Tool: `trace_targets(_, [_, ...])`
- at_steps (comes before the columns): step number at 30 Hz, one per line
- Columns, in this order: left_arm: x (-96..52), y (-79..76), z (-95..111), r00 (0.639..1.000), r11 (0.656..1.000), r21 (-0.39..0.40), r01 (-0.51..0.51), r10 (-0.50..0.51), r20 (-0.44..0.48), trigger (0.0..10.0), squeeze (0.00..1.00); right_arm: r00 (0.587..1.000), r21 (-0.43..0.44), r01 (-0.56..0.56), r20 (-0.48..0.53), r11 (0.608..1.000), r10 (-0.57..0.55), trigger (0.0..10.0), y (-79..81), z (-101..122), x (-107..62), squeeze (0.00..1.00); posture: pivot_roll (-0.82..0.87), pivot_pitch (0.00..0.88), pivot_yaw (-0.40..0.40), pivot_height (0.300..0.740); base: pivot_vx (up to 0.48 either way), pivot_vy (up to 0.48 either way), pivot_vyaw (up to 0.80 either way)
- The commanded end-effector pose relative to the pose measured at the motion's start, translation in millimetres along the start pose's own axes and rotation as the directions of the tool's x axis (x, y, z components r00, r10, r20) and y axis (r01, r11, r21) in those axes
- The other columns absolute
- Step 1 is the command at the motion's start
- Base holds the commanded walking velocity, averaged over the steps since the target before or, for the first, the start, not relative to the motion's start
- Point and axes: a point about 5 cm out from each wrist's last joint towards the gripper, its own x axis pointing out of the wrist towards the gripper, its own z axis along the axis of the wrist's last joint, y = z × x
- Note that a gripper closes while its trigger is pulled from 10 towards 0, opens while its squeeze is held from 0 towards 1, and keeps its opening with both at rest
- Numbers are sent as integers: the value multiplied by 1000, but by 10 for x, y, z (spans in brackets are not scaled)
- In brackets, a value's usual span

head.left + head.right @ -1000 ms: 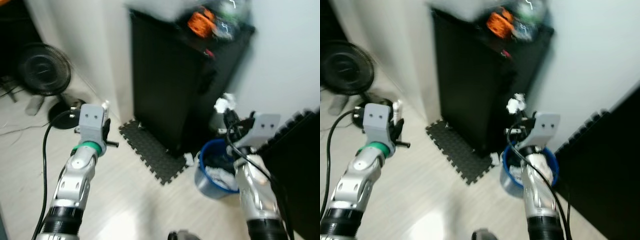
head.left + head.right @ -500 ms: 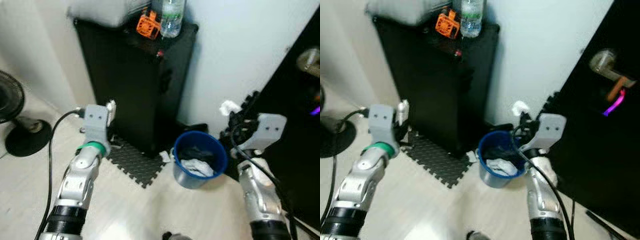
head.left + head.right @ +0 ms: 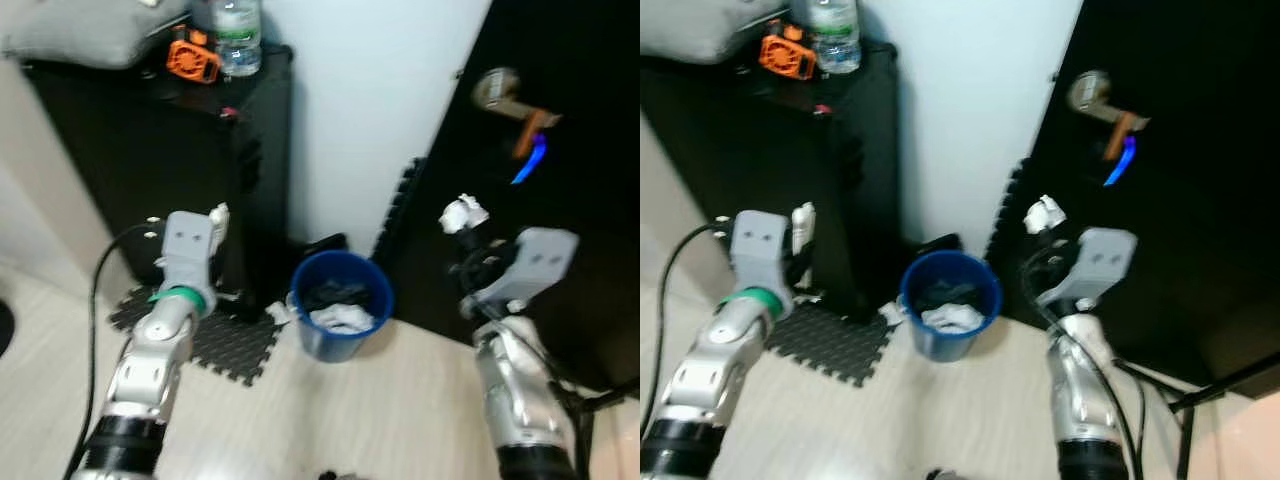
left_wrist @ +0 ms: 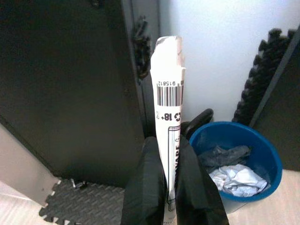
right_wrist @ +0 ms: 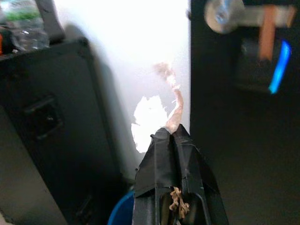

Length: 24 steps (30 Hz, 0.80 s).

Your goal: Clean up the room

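While we looked down at the blue bin on the floor, both arms were raised on either side of it. Our left gripper had its fingers clenched on a rolled white wrapper with a barcode, its lower end hidden between them, held near the black cabinet. Our right gripper had its fingers pressed together on a crumpled white tissue, blurred and partly cut off by them, in front of the dark door. Inside the bin we saw crumpled paper and something dark we couldn't make out. A bottle and an orange object sat on the cabinet, both blurred.
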Motion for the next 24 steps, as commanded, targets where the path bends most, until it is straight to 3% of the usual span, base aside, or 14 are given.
trace_targets(1, [-5, -28, -36, 1000, 1000, 13, 8, -8, -4, 10000, 0, 999, -14, 42, -13, 999, -42, 10000, -95, -21, -34, 0, 28, 64, 42, 706, 405, 259, -800])
trace_targets(3, [-4, -25, -36, 1000, 1000, 12, 6, -6, -4, 10000, 0, 999, -20, 46, -12, 999, -46, 10000, -98, -20, -32, 0, 28, 64, 42, 706, 405, 259, -800])
trace_targets(10, [0, -30, -31, 1000, 1000, 11, 11, -11, -2, 10000, 0, 999, -28, 46, -12, 999, -46, 10000, -96, -18, -26, 0, 30, 66, 41, 706, 405, 257, 0])
trace_targets(19, [2, -32, -33, 1000, 1000, 11, 12, -12, -2, 10000, 0, 999, -27, 46, -24, 999, -46, 10000, -92, -32, -19, 0, 32, 66, 39, 706, 404, 260, -737])
trace_targets(24, [4, -35, -42, 1000, 1000, 13, 15, -15, -8, 10000, 0, 998, -44, 60, -18, 997, -61, 10000, -107, -28, -8, 0, 31, 62, 40, 706, 382, 208, -300])
